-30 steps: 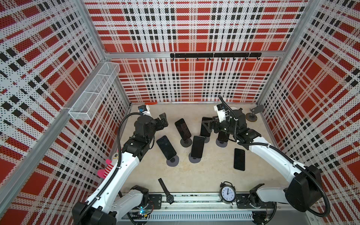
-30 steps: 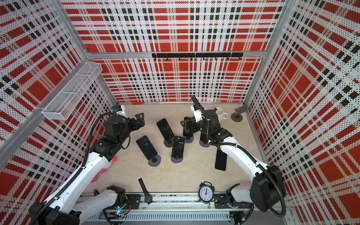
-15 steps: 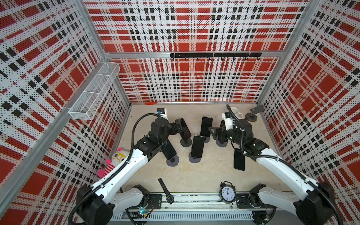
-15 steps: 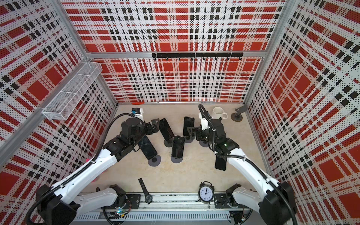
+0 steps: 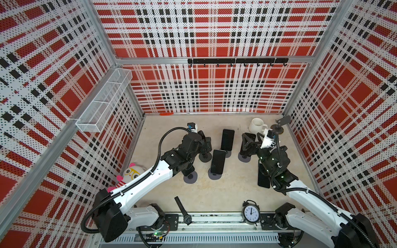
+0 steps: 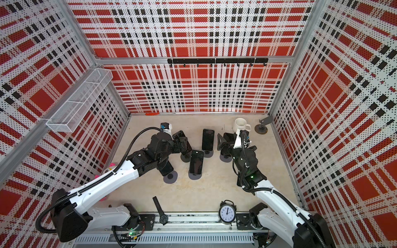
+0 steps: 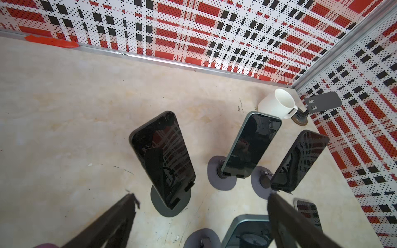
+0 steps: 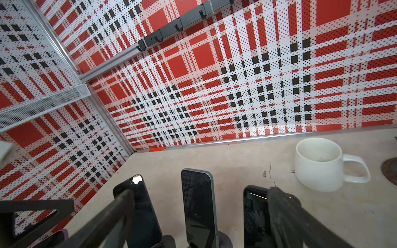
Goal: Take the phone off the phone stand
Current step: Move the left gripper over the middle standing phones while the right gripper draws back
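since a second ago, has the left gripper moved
Yes. In a top view the left gripper has swung right, away from the wire basket on the wall and toward the back-row phone.

flat phone half hidden under right arm; plush toy partly behind left arm.

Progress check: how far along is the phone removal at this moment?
Done: one phone lies flat on the table, and the back-corner stand is empty. In hand: the left gripper and right gripper are both open among the stands, holding nothing. Left: five phones sit on stands, among them the one ahead of the left gripper.
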You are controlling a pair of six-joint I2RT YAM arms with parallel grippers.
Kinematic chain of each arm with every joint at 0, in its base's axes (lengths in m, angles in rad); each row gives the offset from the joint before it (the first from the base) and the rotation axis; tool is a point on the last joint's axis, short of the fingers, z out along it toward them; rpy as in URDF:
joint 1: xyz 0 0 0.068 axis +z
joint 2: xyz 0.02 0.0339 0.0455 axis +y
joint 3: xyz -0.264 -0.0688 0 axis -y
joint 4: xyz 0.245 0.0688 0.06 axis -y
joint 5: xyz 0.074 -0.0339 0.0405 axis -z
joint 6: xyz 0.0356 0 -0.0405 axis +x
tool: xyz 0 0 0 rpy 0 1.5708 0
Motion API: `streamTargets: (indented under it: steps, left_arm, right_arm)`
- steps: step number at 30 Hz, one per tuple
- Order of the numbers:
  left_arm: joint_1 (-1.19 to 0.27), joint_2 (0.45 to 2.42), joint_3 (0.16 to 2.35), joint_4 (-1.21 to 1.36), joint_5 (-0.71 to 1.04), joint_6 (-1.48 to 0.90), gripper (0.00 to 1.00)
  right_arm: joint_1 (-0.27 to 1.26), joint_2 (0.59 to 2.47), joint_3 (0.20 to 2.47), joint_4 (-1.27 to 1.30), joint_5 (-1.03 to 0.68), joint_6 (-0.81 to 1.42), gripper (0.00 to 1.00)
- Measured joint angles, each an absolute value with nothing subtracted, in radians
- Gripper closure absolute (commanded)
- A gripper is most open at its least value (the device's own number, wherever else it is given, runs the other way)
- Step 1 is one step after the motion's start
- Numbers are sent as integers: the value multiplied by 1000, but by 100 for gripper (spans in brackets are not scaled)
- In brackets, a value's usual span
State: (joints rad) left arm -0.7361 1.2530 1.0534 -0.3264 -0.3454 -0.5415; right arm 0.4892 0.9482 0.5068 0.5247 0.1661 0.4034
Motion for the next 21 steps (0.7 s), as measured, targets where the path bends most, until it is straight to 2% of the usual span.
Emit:
streamTargets:
  steps: [8,18,21]
  left_arm:
    - [-862,1374,1194,-381,-440,-555,2]
    - [-949,1504,1255,-455,-453,-579,2]
    - [-971,1538,1268,-465,-453,-581,2]
  right_arm:
    - [489,924,496,562,251,361,0]
    - [488,875,530,398,364,368,0]
    - [432,844,535,313,382,419,0]
